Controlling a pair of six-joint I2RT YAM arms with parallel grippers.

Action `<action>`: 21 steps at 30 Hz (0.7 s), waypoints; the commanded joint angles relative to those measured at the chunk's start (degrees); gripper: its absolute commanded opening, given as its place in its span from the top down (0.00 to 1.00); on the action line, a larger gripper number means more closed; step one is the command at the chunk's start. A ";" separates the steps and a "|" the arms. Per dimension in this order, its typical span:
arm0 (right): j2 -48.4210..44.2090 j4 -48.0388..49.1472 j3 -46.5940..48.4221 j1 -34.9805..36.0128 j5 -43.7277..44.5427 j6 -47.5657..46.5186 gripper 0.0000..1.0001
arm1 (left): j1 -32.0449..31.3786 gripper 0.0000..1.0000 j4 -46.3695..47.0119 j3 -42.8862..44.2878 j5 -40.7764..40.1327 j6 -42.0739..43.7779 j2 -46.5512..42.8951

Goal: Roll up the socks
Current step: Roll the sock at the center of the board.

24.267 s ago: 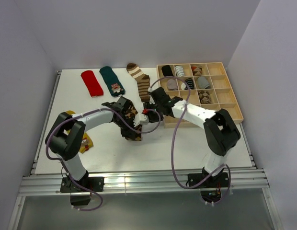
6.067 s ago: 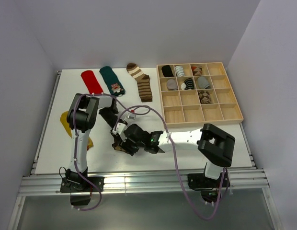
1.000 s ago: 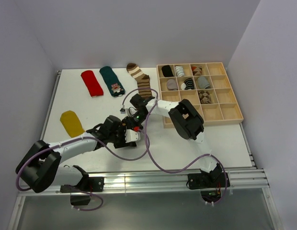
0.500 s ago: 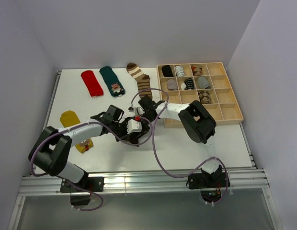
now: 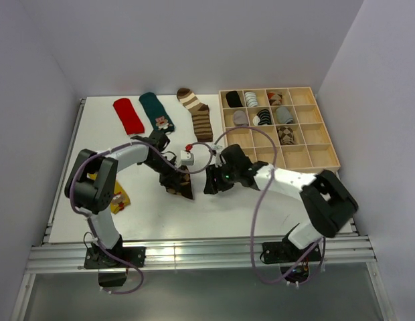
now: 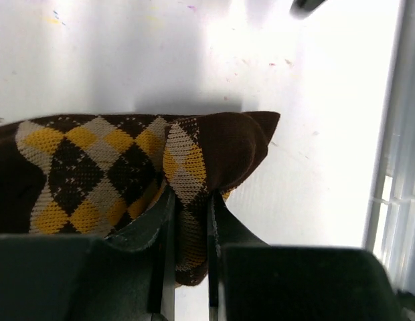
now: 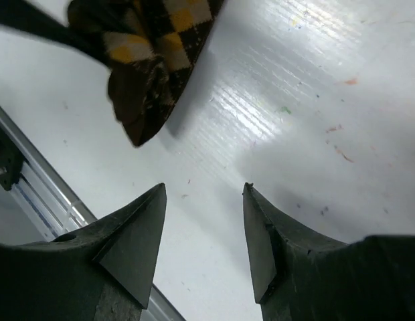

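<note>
Surface: white table [image 5: 247, 214], smooth and faintly glossy. Both wrist views show small coloured specks and scuffs on it. Metal rails [image 5: 194, 254] run along the near edge. Plain pale walls [image 5: 194, 40] close in the far, left and right sides.

Argyle sock [image 5: 179, 190]: we find it near the middle of the table, slightly toward the near edge. It is brown with yellow and cream diamonds.

Left end effector [image 6: 189, 200]: clamped on a fold of the argyle sock. In the left wrist view the fabric is pinched between the two fingers, and the rest of the sock lies on the table toward the left of that view.

Right end effector [image 7: 204, 190]: fingers spread apart with nothing between them, only bare table beneath. It sits just right of the argyle sock, and one end of the sock shows at the top of the right wrist view, apart from the fingers.

Other socks:
- The red sock [image 5: 128, 115], teal sock [image 5: 156, 112] and striped sock [image 5: 197, 115] lie flat in a row along the far edge.
- The mustard sock [image 5: 120, 199] lies near the left edge, partly hidden under the left arm.

Wooden tray [image 5: 313, 155]: at the far right corner, divided into compartments. Bundled socks sit in several of the far cells, and we can make out their colours and patterns.
</note>
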 commanded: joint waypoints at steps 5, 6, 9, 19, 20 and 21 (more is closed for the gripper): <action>-17.74 15.97 -10.04 4.44 14.09 -4.64 0.40 | 3.34 1.00 -24.90 12.24 5.84 11.93 15.42; -18.54 16.41 -10.31 7.41 15.93 -5.61 0.39 | 3.42 1.00 -26.75 15.13 6.20 13.77 16.76; -18.81 17.82 -9.96 12.26 20.16 -8.16 0.36 | 3.51 1.00 -32.47 19.35 6.81 15.71 21.07; -1.24 11.75 3.48 25.45 32.47 -17.56 0.34 | 3.42 1.00 -37.84 21.92 3.83 17.04 26.53; -0.36 11.75 4.62 25.81 33.08 -17.84 0.34 | 3.34 1.00 -37.76 21.75 3.48 17.12 26.53; 0.96 11.67 5.15 26.07 32.74 -18.19 0.34 | 3.34 1.00 -37.84 21.49 3.13 17.04 26.53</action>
